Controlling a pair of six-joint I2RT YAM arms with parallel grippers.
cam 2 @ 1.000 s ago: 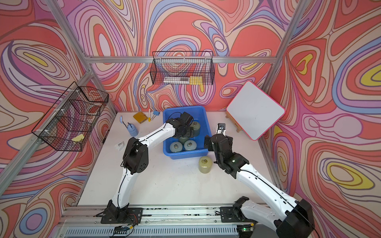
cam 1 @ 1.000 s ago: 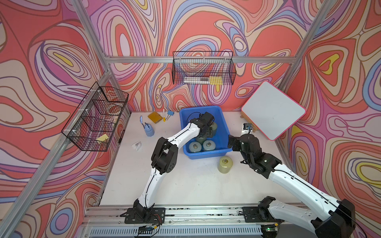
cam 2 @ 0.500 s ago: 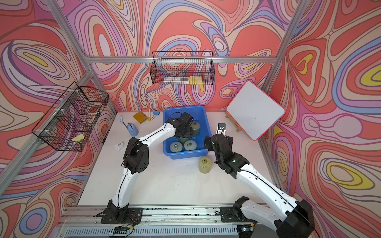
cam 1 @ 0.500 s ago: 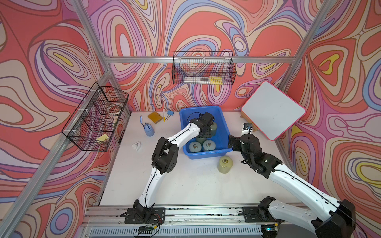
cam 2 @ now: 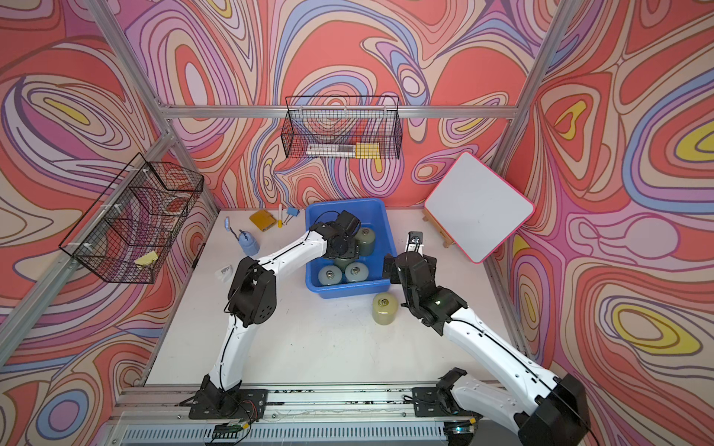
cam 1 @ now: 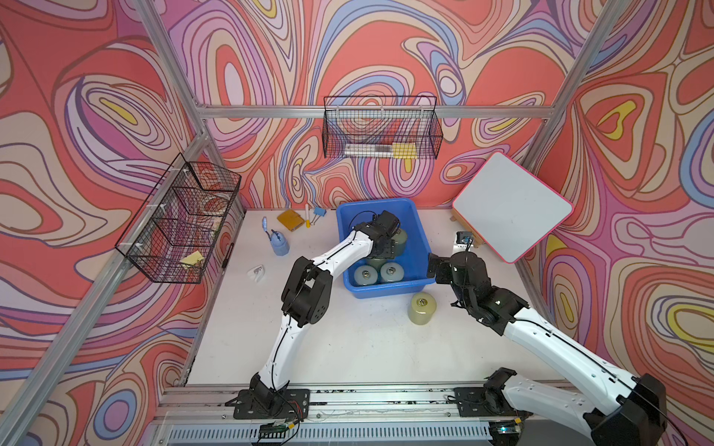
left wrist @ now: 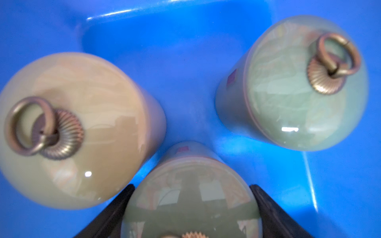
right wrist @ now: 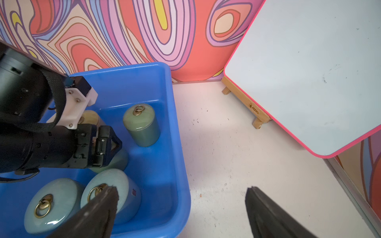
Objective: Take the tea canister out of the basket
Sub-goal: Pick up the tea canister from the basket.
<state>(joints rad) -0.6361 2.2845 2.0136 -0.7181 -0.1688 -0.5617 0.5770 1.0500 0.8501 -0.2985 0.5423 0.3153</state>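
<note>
The blue basket stands at the back of the table and holds several green tea canisters. My left gripper reaches down into it and is shut on one upright tea canister, a black finger pressed against each side of its lid. A tan canister and a green one stand beside it, and two more sit near the front wall. My right gripper hangs open over the basket's right rim, holding nothing.
A yellowish canister stands on the table in front of the basket. A tilted whiteboard on a wooden easel is at the back right. Black wire baskets hang on the walls. A small blue bottle and a yellow pad lie left of the basket.
My left gripper's jaws have closed onto the canister inside the basket. Both arms have otherwise hardly moved.
</note>
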